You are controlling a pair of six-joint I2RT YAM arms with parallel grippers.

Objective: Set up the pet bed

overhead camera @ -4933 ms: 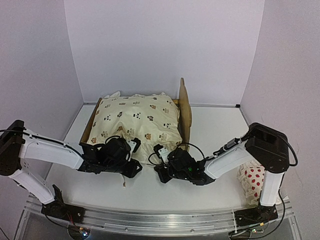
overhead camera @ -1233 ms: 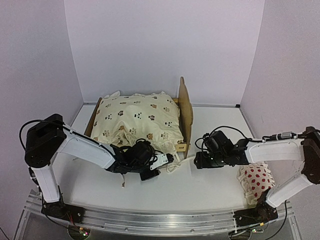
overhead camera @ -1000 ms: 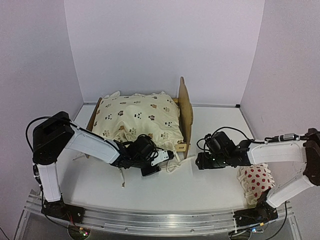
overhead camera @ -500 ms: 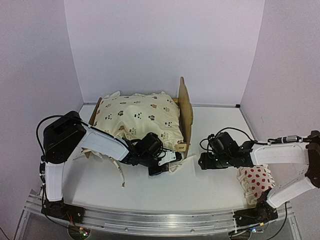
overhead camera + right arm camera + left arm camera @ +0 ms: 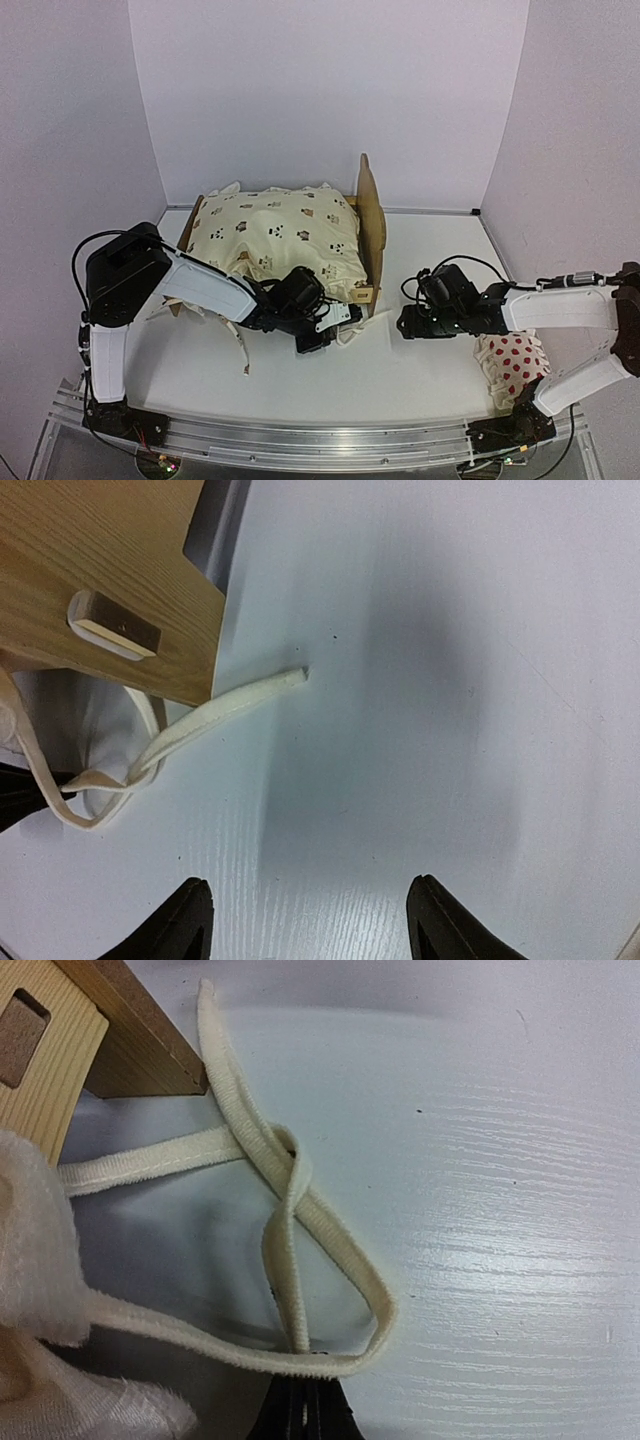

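Progress looks partial: your cream animal-print cushion (image 5: 275, 235) lies in the light plywood pet bed (image 5: 372, 230), centre left of the top view. Your left gripper (image 5: 302, 1405) pinches a cream fabric tie (image 5: 290, 1210) by the bed's near corner; your right gripper (image 5: 305, 920) hangs open nearby. The red-dotted white pillow (image 5: 510, 360), lower right, looks unplaced.

cushion (image 5: 275, 245) on pet bed (image 5: 372, 215), pillow (image 5: 510, 360) right

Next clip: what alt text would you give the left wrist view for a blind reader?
The left hand, at the bottom edge, is shut on a cream tie that twists and loops over the white table. A wooden corner of the pet bed fills the upper left, with cream cushion fabric below it.
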